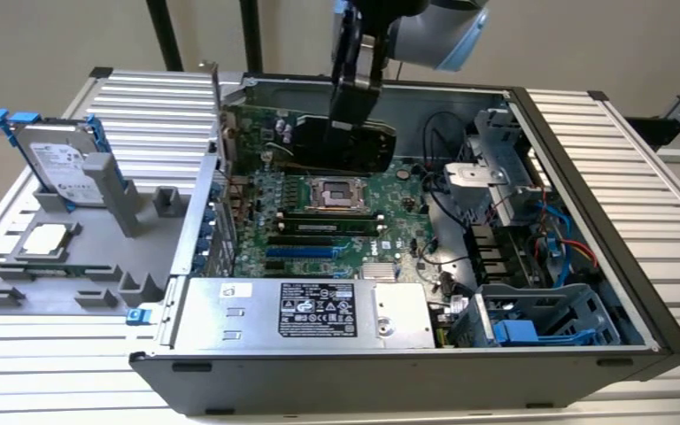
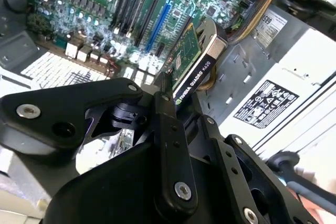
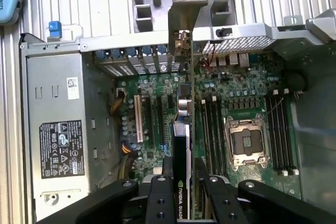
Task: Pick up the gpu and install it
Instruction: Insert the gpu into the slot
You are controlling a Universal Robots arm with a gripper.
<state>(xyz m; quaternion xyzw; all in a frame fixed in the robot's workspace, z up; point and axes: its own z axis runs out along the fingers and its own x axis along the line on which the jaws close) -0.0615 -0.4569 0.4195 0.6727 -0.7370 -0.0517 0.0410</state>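
- Picking-up step done, by the look of it: gpu (image 1: 346, 146) lifted clear of the counter (image 1: 623, 133) and clamped in the hand (image 1: 351, 106), clenched on the card's upper edge.
- Hanging on edge above the open computer case (image 1: 435, 376), at about 12 o'clock in the exterior view, over the expansion-slot side of the motherboard (image 1: 263, 199) and short of the CPU socket (image 1: 340, 192).
- Seen edge-on in the first wrist view, with the silver end bracket (image 3: 184, 9) pointing toward the case's rear wall of slot openings.
- Not seated, as far as can be judged: held above the board rather than pressed into it, with the blue slot (image 2: 157, 22) lying bare just beside the card in the second wrist view.
- Left of the task, on this evidence: the whole of the installing, meaning the card down in 1 slot and the bracket against the rear wall.
- Elsewhere, untouched: hard drive (image 1: 63, 159) standing upright in a grey holder (image 1: 81, 257) at about 9 o'clock, well apart from the hand; power supply (image 1: 328, 310) at about 6 o'clock inside the case.
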